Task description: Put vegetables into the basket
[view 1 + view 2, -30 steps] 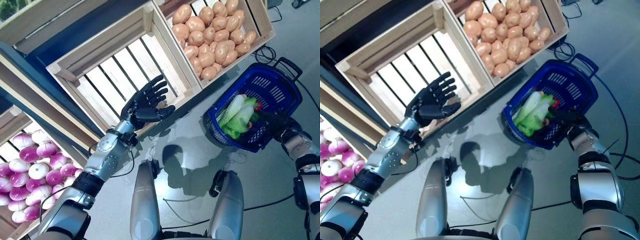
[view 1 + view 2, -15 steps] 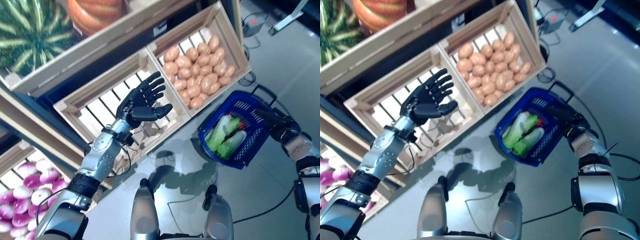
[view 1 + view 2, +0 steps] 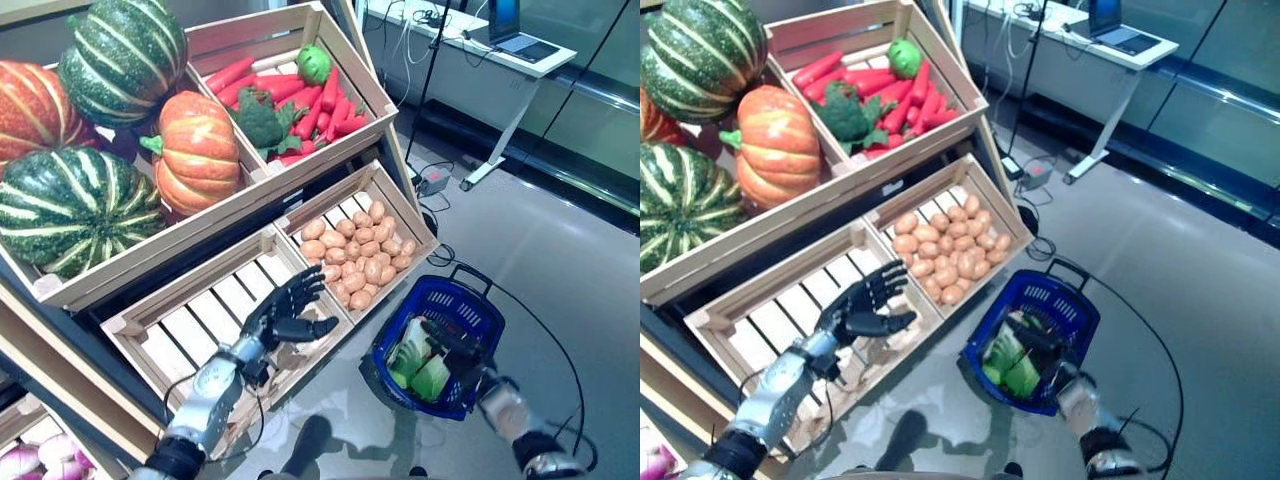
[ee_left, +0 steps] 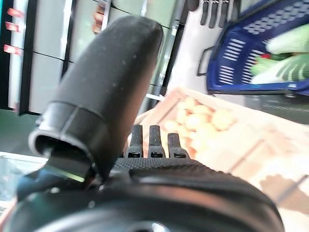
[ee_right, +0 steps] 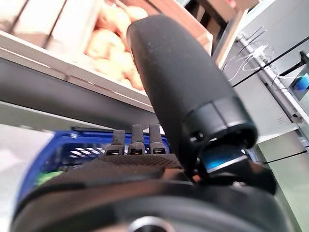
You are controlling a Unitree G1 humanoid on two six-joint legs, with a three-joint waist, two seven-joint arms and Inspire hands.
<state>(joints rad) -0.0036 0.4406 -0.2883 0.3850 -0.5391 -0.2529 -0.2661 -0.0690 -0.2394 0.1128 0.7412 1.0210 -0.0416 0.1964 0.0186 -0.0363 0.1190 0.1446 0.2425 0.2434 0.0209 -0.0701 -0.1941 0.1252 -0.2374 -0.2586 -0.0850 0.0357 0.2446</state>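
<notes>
A blue plastic basket stands on the grey floor below the shelves, with green leafy vegetables and a bit of red inside. My right hand reaches over the basket's near rim with straight fingers; its wrist view shows the right hand open above the blue basket. Held above the empty slatted crate is my left hand, open with fingers spread and nothing in it. In the left wrist view the left hand points towards the potatoes and the basket.
A crate of potatoes sits beside the empty crate. On the shelf above are a crate of red and green vegetables, an orange pumpkin and striped green squashes. A desk with a laptop stands at the back right.
The camera has tilted up, bringing the upper shelf into view. Both hands have moved higher: the left open over the empty crate, the right at the basket.
</notes>
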